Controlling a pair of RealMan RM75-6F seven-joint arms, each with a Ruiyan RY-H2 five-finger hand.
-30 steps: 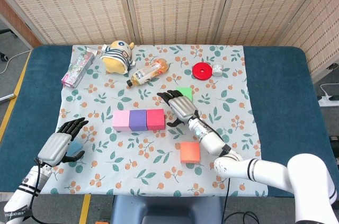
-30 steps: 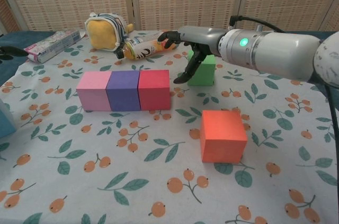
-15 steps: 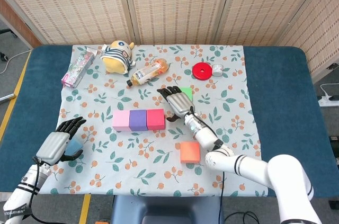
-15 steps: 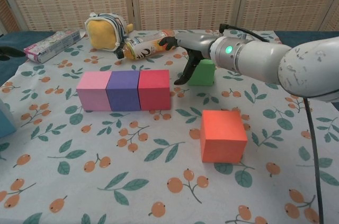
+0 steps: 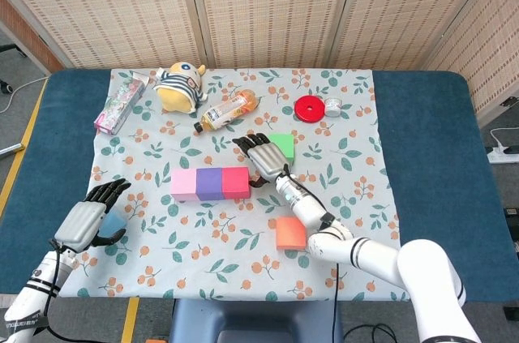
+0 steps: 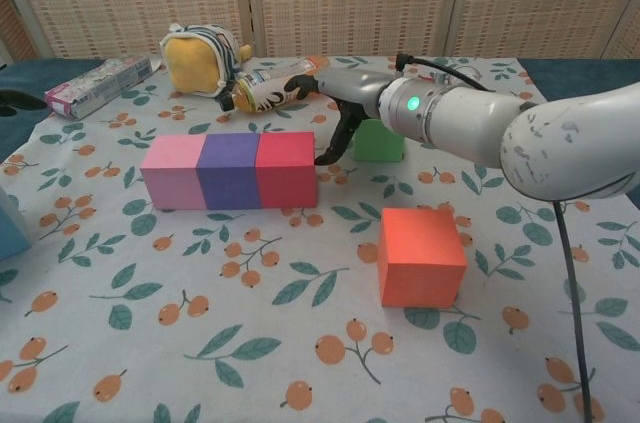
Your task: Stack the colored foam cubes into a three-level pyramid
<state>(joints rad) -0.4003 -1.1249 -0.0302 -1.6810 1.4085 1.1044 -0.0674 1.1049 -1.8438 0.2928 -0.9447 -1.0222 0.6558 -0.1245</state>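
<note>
I see three foam cubes touching in a row near the middle of the cloth: the pink cube [image 5: 184,183] at the 9 o'clock end, the purple cube [image 5: 210,182] in the middle, and the magenta cube [image 5: 235,182] at the 3 o'clock end. They sit flat on the floral tablecloth [image 5: 349,116], one level only, nothing stacked on them.

The green cube [image 5: 283,145] stands apart, toward 1 o'clock from the row. The orange cube [image 5: 290,233] lies alone toward 5 o'clock of the row, nearer me. A blue cube [image 5: 116,220] is well off at 8 o'clock, near the cloth's edge.

My right hand [image 5: 261,159] sits between the magenta cube and the green cube, with its fingers [image 6: 330,148] spread and pointing forward, nearly level, and only the thumb beside the magenta cube's 3 o'clock face. It holds nothing; from the chest view I cannot tell whether the thumb touches that face or stops just short.

My left hand [image 5: 91,218] rests at the blue cube, fingers straight and spread open; the cube shows between fingers and thumb, but I cannot tell whether it is truly gripped.

Toward 12 o'clock of the row lies a drink bottle [image 5: 227,110] on its side, with a striped plush toy [image 5: 181,87] just past it at 11 o'clock. A flat pink packet [image 5: 122,101] lies far at 10 o'clock. A red disc [image 5: 309,108] and a small silver cap [image 5: 332,106] sit just beside each other toward 1 o'clock.
</note>
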